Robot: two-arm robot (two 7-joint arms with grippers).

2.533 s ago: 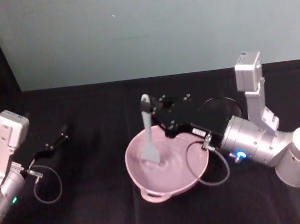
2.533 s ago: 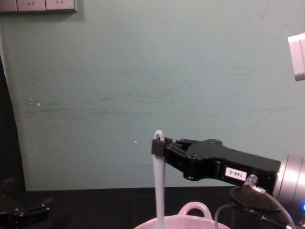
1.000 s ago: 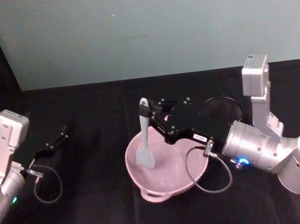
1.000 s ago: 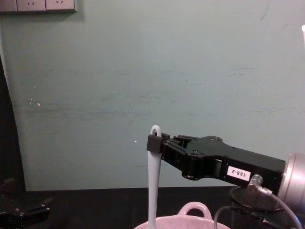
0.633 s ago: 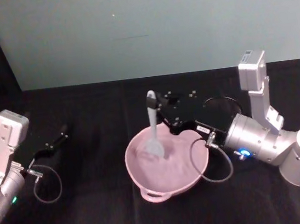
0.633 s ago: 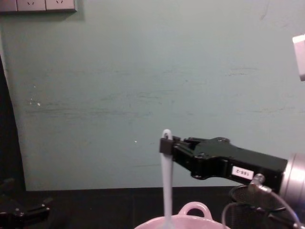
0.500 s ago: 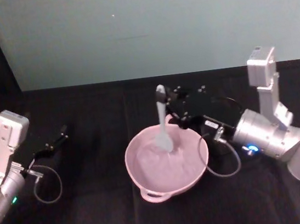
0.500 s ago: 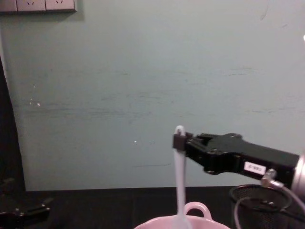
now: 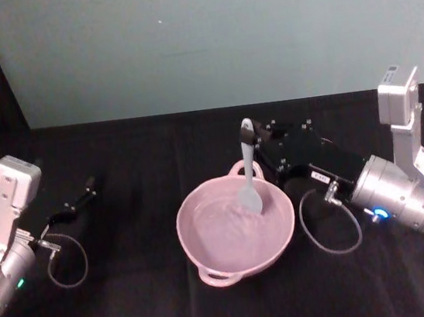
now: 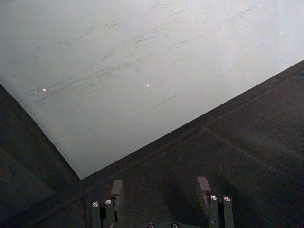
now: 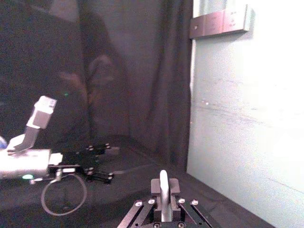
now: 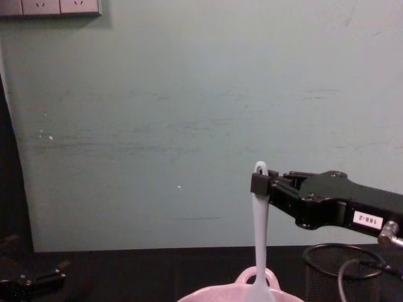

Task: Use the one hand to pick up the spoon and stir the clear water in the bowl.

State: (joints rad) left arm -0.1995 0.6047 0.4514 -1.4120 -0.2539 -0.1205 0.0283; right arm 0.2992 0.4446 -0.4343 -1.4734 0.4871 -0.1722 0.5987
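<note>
The pale pink bowl (image 9: pixel 208 246) sits at the table's middle, its arched loop handle (image 12: pixel 257 275) at the far rim. The white spoon (image 9: pixel 247 177) stands nearly upright, its flat head down inside the bowl's right part. My right gripper (image 9: pixel 249 136) is shut on the spoon's handle near its top end, reaching in from the right; the chest view shows the same grip (image 12: pixel 259 183), and the handle end (image 11: pixel 163 183) pokes up between the fingers in the right wrist view. My left gripper (image 9: pixel 84 196) rests at the far left of the table, fingers (image 10: pixel 117 189) apart and empty.
A black wire-mesh cup (image 12: pixel 327 267) stands behind the bowl on the right, under my right arm. A grey cable (image 9: pixel 327 229) loops from the right wrist just right of the bowl. A teal wall (image 9: pixel 204 42) closes the table's back edge.
My right gripper has carried the spoon from the bowl's left side across to its right side, the head staying in the bowl. The left arm has not moved.
</note>
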